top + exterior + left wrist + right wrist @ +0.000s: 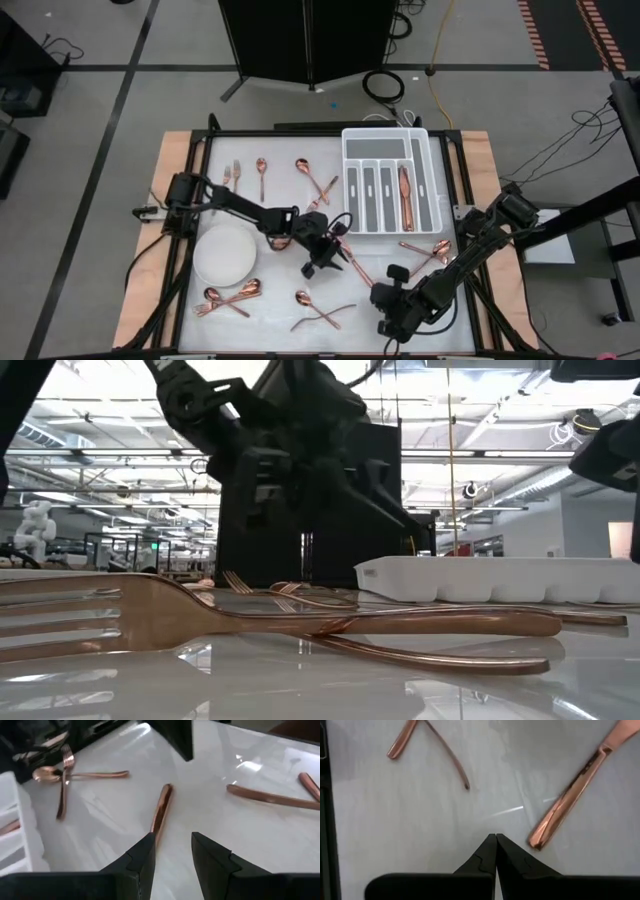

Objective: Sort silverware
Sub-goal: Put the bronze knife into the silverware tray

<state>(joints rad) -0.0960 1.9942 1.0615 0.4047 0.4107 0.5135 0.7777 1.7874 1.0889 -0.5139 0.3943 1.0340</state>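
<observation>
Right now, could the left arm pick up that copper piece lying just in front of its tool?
Probably yes. The left tool is open just above the copper piece, whose near end lies by one finger. Bare white table surrounds it, with nothing in between.

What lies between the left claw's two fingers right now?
In the left wrist view, only bare white table shows between the open left gripper; a copper handle lies beside one finger.
</observation>
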